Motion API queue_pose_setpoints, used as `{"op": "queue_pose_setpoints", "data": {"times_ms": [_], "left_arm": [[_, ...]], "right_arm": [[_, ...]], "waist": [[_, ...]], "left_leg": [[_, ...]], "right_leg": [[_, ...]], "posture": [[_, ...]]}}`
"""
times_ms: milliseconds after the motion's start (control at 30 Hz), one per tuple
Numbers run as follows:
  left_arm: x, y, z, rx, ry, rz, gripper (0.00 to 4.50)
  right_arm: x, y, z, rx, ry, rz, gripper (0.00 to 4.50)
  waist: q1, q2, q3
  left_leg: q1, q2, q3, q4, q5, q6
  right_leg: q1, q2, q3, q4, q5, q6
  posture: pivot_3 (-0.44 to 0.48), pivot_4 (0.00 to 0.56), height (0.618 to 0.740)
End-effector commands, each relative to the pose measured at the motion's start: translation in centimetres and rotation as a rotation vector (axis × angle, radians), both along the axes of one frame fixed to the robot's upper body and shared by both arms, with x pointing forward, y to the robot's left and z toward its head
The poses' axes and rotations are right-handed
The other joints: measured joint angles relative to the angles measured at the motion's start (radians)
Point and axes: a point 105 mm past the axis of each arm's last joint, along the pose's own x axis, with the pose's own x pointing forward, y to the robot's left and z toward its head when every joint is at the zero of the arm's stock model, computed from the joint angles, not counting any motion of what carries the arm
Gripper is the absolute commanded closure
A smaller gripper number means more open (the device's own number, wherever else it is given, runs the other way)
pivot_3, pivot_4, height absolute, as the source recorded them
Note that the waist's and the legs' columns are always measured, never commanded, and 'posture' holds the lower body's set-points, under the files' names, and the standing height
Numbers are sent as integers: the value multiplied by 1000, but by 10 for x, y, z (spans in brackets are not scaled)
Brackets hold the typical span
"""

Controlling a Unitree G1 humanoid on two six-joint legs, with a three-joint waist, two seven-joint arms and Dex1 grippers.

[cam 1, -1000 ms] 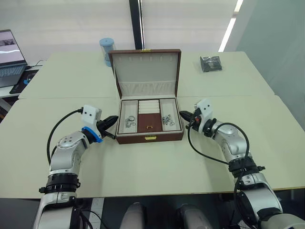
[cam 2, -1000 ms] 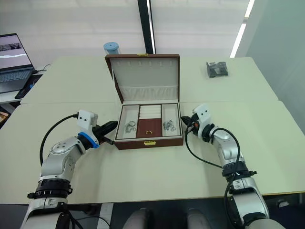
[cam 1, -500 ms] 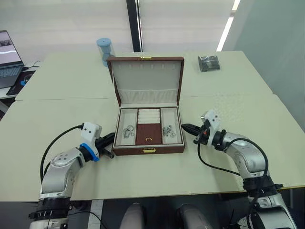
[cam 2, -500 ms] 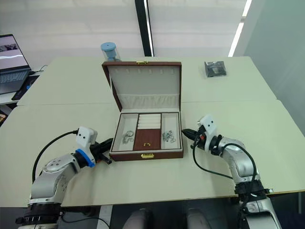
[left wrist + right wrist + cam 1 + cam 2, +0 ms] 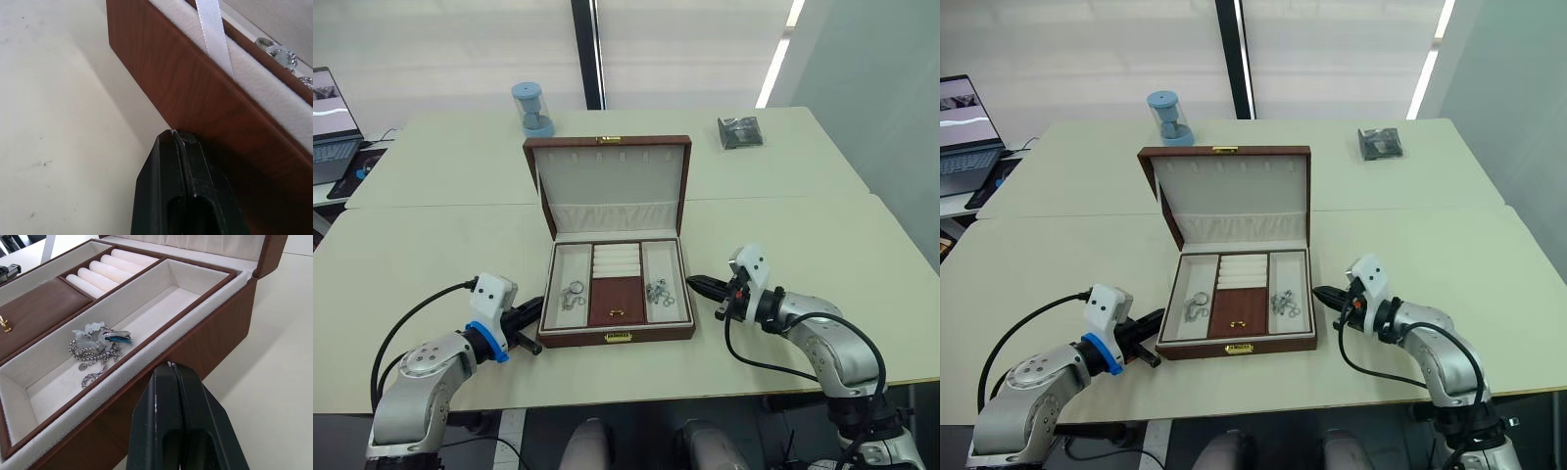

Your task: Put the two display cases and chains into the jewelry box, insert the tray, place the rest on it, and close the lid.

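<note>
We see the jewelry box (image 5: 612, 294) sitting open on the pale desk (image 5: 431, 245), its lid (image 5: 607, 186) standing upright behind it with the cream lining facing us. The tray (image 5: 615, 286) is seated in the box: ring rolls at the back of its centre section, a brown panel with a small gold piece nearer the front clasp. In the tray's compartment on the left side of the box lies a silvery ring-shaped piece (image 5: 572, 292); in the compartment on the right side lies a tangle of silvery chain pieces (image 5: 95, 345) with a small blue bit among them.

Our left gripper (image 5: 174, 135) has its jaws pressed fully together, holding nothing, with the tips right at the box's left outer wall near the front corner; a white ribbon (image 5: 212, 32) runs over that wall's rim. Our right gripper (image 5: 169, 366) likewise has its jaws closed tight and empty, tips just beside the box's right outer wall.

Beyond the box, a blue hourglass (image 5: 530, 108) stands behind the lid to the left, and a crinkly dark packet (image 5: 741, 131) lies well off behind it to the right.
</note>
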Motion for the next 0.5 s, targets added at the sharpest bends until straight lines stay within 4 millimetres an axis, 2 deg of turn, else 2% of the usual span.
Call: {"op": "queue_pose_setpoints", "data": {"times_ms": [33,133,267,367,500], "left_arm": [[-7,-44,13,-92,-38,-205,4500],[-1,-36,18,-52,-97,-183,4500],[3,-12,37,-21,-240,-93,4500],[-10,3,47,3,-312,-59,4500],[-40,7,64,32,-356,-86,4500]], "right_arm": [[-22,42,6,75,7,191,4471],[-15,33,7,62,-9,147,4471],[-4,9,16,93,-31,40,4471],[5,-10,22,105,-53,-13,4471],[21,-22,33,109,-91,-8,4471]], "waist": [[0,0,0],[0,0,0],[2,-1,1],[1,-1,1],[-2,-1,1]], "left_leg": [[0,0,0,0,0,0],[0,0,0,0,0,0],[-1,0,-1,0,0,0],[-2,0,-1,0,0,0],[-2,0,1,0,0,0]], "right_leg": [[0,0,0,0,0,0],[0,0,0,0,0,0],[-1,0,-1,1,0,0],[-1,0,-1,1,0,0],[-2,0,1,0,0,0]], "posture": [[0,150,740],[0,150,740],[0,150,740],[0,150,740],[0,150,740]]}}
